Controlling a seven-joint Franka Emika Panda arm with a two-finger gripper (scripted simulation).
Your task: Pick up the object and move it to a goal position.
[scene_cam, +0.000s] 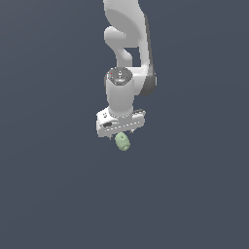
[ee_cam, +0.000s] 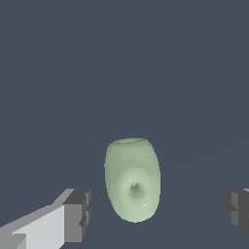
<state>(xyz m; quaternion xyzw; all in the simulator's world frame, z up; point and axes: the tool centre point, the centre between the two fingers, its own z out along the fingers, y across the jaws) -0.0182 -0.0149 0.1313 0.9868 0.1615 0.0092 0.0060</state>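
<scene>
Fingers (ee_cam: 78, 214) are spread wide apart in the wrist view, one dark grey pad on each side of the object (ee_cam: 132, 180) with clear gaps both ways, so nothing's being pinched and neither pad touches it. That object is a small pale green, lumpy egg-shaped blob, matte, with a little dimple on the face turned toward the wrist camera. It sits off-centre between the two pads, much nearer the one with the white finger body showing behind it. From the exterior view the white arm (scene_cam: 127, 39) comes down from the top of the picture and the gripper (scene_cam: 121, 133) points straight down, with the green blob (scene_cam: 122, 141) just below the hand's white body, poking out under its lower edge. You can't really make out the fingers themselves from that angle, they're too small and tucked under the hand. Everything sits over a plain dark blue-grey tabletop (scene_cam: 53, 194), and honestly I can't tell from either view whether the blob is resting on it or just above it.
</scene>
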